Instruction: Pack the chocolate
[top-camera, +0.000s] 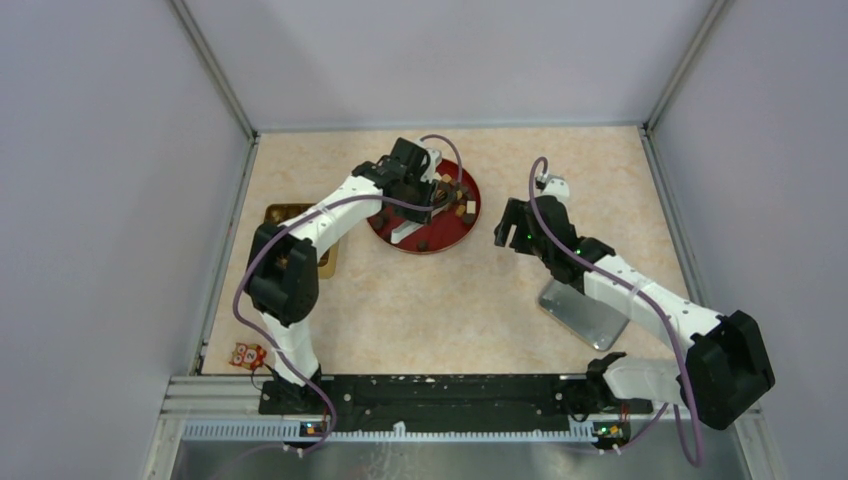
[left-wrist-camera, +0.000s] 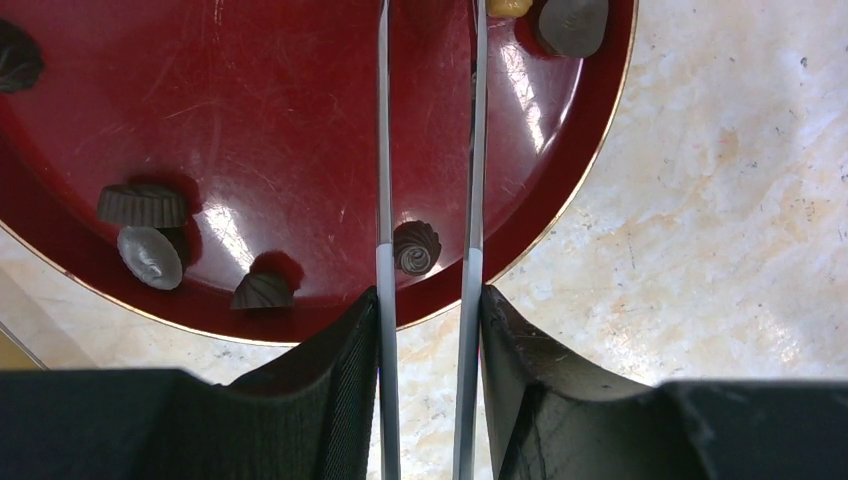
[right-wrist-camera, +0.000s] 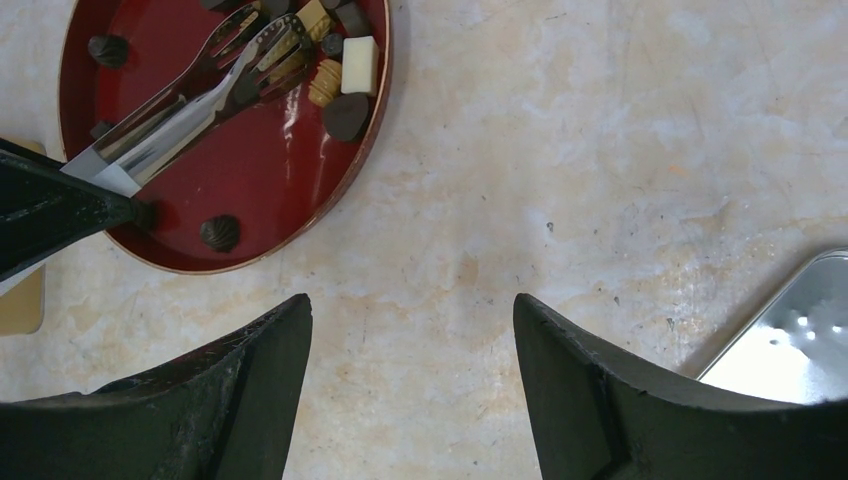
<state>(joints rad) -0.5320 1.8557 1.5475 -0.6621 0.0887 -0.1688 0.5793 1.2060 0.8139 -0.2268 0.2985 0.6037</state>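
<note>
The chocolate (right-wrist-camera: 345, 75) lies as small dark, tan and cream pieces on a round red plate (top-camera: 400, 238), most of them clustered at its far right. My left gripper (top-camera: 432, 185) hangs over the plate, shut on metal tongs (left-wrist-camera: 385, 150) whose two blades run forward with a gap between them. A swirled dark piece (left-wrist-camera: 416, 247) shows between the blades near the plate's rim (left-wrist-camera: 560, 215). The forked tong tips (right-wrist-camera: 270, 45) rest beside the cluster; whether they pinch a piece I cannot tell. My right gripper (top-camera: 512, 228) stands open and holds nothing over bare table right of the plate.
A shiny silver tin (top-camera: 585, 312) lies under the right forearm, its corner also in the right wrist view (right-wrist-camera: 790, 340). A golden box (top-camera: 285, 215) sits left of the plate, partly hidden by the left arm. A small red printed item (top-camera: 247, 354) lies at the near left edge.
</note>
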